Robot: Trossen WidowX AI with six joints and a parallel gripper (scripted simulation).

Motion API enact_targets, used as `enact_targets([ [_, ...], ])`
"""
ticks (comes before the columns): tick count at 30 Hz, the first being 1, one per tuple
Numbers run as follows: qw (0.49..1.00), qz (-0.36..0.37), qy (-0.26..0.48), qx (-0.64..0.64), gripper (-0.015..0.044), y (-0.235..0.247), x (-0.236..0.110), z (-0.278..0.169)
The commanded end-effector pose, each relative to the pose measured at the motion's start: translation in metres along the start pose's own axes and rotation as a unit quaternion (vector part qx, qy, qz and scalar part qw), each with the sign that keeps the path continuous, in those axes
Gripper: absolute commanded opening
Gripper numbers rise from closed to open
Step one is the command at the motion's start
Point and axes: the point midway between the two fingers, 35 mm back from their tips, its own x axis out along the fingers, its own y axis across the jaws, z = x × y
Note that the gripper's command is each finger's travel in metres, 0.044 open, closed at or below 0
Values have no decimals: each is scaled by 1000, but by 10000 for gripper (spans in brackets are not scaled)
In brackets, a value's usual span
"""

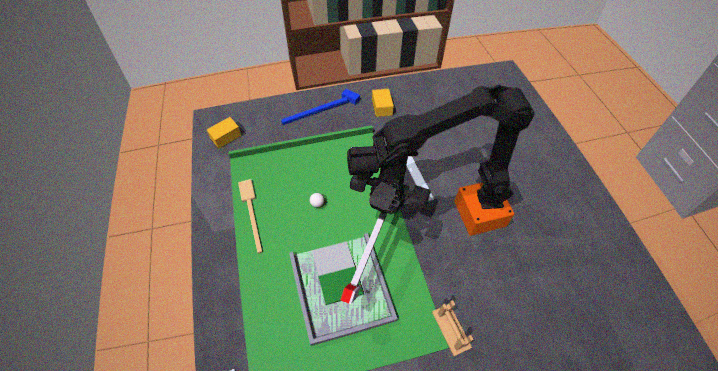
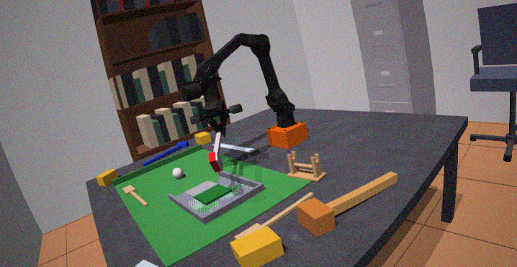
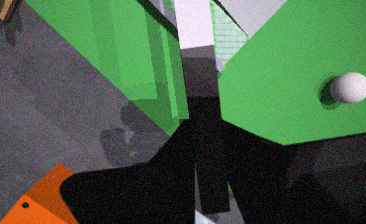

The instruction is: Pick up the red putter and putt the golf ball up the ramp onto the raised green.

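My gripper (image 1: 384,212) (image 2: 219,132) (image 3: 199,124) is shut on the white shaft of the red putter (image 1: 365,258) (image 2: 216,145) (image 3: 194,22). The putter hangs in the air over the right side of the green mat (image 1: 273,167) (image 2: 162,225) (image 3: 289,60), its red head (image 1: 349,293) (image 2: 214,161) above the raised green (image 1: 335,285) (image 2: 211,194). The white golf ball (image 1: 316,199) (image 2: 177,172) (image 3: 350,87) rests on the mat, to the left of the gripper and behind the grey ramp (image 1: 330,258) (image 2: 202,186). The raised green sits inside a grey frame (image 1: 346,329) (image 2: 231,207).
A small wooden putter (image 1: 251,213) (image 2: 134,194) lies on the mat's left. A blue putter (image 1: 321,107) (image 2: 164,153) and yellow blocks (image 1: 224,131) (image 1: 382,102) lie behind it. A wooden rack (image 1: 453,326) (image 2: 304,165) stands at the mat's right corner. Big mallets (image 2: 339,204) (image 2: 258,245) lie near the front. The orange arm base (image 1: 483,213) (image 2: 287,134) stands right of the mat.
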Motion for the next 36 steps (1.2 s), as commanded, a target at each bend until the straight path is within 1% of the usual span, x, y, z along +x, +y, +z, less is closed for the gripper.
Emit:
enact_targets([
  [1,998,-9,9,58,0,-19,-6,-21],
  [16,970,-30,39,240,0,-62,-24,-101],
  [32,903,-45,68,422,0,-81,-45,-198],
  [36,899,-46,70,430,0,-81,-45,-202],
])
